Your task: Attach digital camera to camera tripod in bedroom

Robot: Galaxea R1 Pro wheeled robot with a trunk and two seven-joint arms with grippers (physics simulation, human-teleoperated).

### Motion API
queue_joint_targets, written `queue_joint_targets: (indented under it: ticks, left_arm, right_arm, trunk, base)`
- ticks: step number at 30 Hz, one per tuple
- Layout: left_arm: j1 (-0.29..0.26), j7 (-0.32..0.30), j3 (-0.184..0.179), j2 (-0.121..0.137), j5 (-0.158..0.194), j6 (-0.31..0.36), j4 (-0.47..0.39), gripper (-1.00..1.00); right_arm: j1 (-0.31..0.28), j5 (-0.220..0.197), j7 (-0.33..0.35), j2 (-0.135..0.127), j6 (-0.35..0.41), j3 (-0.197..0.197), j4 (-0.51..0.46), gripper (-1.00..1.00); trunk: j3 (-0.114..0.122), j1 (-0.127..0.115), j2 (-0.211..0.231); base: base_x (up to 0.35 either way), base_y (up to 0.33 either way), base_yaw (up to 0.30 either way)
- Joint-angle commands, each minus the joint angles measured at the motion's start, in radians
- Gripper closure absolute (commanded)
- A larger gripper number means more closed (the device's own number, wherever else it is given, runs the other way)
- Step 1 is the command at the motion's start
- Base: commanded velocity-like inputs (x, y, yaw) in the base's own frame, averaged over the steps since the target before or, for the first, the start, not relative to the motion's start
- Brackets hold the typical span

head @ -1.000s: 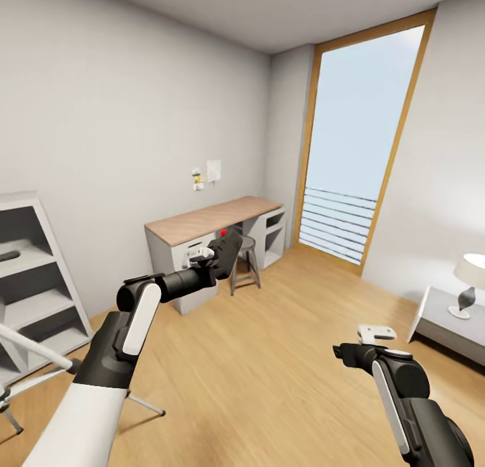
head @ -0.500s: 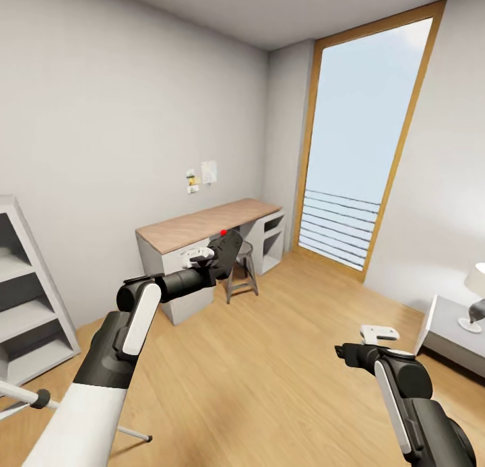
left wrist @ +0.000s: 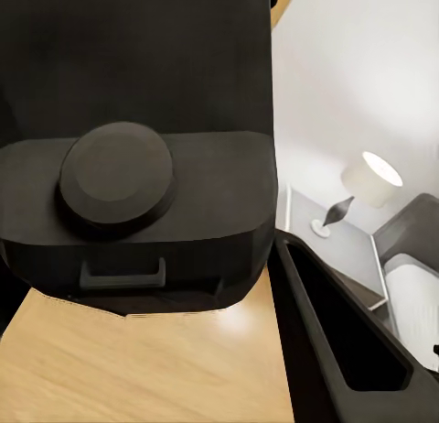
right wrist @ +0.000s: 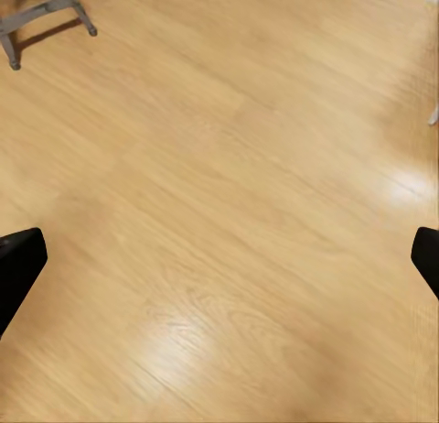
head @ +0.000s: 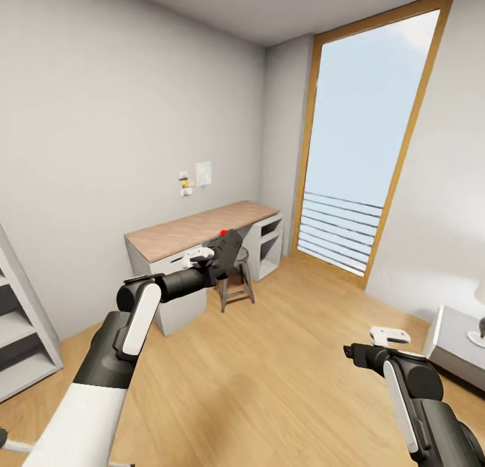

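Landmark: wood-topped grey desk (head: 202,230) against the wall.

Whole view is sliding vs 1 s ago: desk drifting left, tall wood-framed window (head: 367,150) growing, white shelf unit (head: 20,332) slipping off the edge. So camera/base is turning, not the furniture moving. Silver-legged camera tripod, plain in the lower corner 1 s ago, is now down to a sliver of leg (head: 13,445) at the frame edge, well apart from the desk. Meaning: robot appears to be swinging away from the tripod w/ the attach step not yet started; will need to turn back.

Small chunky black digital camera (head: 225,248), red dot on top, is riding in the left pincer (head: 210,257), held up in front of the desk, above the metal stool (head: 236,285). Left wrist view: pincer is pinching the camera body (left wrist: 137,167), one dark finger (left wrist: 347,341) alongside.

Right pincer (head: 377,342) is hanging over bare plank floor (right wrist: 229,212), fingers spread wide, holding nothing.

Hard to read: camera's mount side hidden; tripod head out of frame; bedside lamp cut off.
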Motion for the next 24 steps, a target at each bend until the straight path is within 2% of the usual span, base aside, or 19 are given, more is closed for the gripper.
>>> queue_joint_targets:
  ticks: [1, 18, 21, 24]
  left_arm:
    - [-0.001, -0.006, 0.001, -0.001, -0.005, 0.004, 0.0, 1.0]
    - [-0.001, -0.005, 0.001, -0.001, -0.008, 0.004, 0.0, 1.0]
    - [-0.001, -0.005, 0.002, -0.001, -0.005, 0.003, 0.007, 1.0]
    - [-0.001, -0.005, 0.001, -0.001, -0.005, -0.008, 0.051, 1.0]
  right_arm:
    - [-0.001, 0.001, -0.002, 0.0, 0.004, 0.0, -0.001, -1.0]
    - [-0.001, 0.002, -0.003, 0.001, 0.003, 0.002, 0.0, -1.0]
    - [-0.001, 0.0, -0.001, 0.002, 0.003, 0.002, 0.003, -1.0]
    - [-0.001, -0.005, -0.001, 0.004, 0.003, 0.002, 0.014, -1.0]
  trunk:
    - [-0.001, 0.001, -0.001]
    - [-0.001, 0.001, -0.001]
    - [-0.001, 0.001, -0.001]
    - [-0.001, 0.001, -0.001]
  base:
    - [0.305, -0.123, 0.0]
    - [0.302, -0.122, 0.0]
    - [0.168, -0.07, 0.0]
    - [0.078, -0.032, 0.0]
